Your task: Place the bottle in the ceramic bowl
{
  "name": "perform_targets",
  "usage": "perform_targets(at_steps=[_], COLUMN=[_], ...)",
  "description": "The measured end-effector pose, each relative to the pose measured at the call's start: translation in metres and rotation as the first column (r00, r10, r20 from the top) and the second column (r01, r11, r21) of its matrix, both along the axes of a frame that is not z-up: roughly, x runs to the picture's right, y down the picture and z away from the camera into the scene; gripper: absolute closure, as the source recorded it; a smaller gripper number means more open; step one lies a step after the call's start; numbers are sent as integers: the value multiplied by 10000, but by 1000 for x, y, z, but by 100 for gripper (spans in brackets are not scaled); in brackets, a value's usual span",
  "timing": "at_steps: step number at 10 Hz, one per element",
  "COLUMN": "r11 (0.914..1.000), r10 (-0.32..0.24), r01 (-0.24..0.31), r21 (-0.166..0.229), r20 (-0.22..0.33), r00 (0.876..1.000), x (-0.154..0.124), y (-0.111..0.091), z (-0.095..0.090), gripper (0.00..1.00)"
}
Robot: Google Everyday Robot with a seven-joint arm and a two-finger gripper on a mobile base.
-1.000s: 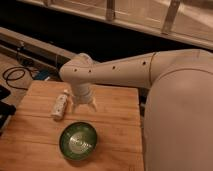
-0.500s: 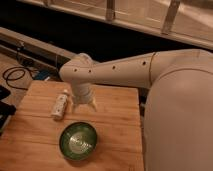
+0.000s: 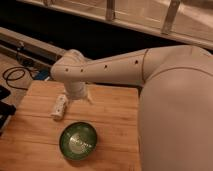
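Lying on its side on a pale butcher-block table (image 3: 115, 125) of glued wooden strips: a small cream plastic bottle (image 3: 60, 107), stubby and cylindrical, set toward the left part of the board with its long axis running slightly away from the camera. Nearer the camera and a little to the right, apart from the bottle and not touching it: a round, shallow ceramic bowl (image 3: 78, 140), glossy dark green with a paler, shiny ringed centre. Just right of the bottle, hanging low over the wood: the gripper (image 3: 81, 96), largely masked by the bulbous wrist above it; partly open. Reaching in from the right: a smooth, rounded off-white arm (image 3: 110, 67), its matte shell dotted with small dark holes, swelling into a broad body at the right edge. Beyond the table's far left corner: a black cable (image 3: 12, 77) looped on the floor.
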State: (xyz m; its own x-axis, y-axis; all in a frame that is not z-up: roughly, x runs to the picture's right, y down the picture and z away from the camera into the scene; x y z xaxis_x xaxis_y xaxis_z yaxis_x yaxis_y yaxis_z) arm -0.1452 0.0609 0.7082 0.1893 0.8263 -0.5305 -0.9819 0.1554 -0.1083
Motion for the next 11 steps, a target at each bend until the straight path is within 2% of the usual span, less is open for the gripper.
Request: perform_targets(at_steps=[3,9,11], r11=[9952,9943,9910], r10=[-718,-793,-1158], r01=[670,740,1079], r21=[707,766,797], r20=[667,693,1024], r00=[9952,9944,9880], x=[-55,-56,-70], y=[-29,-32,-30], z=[10,13,25], gripper=[35,35,35])
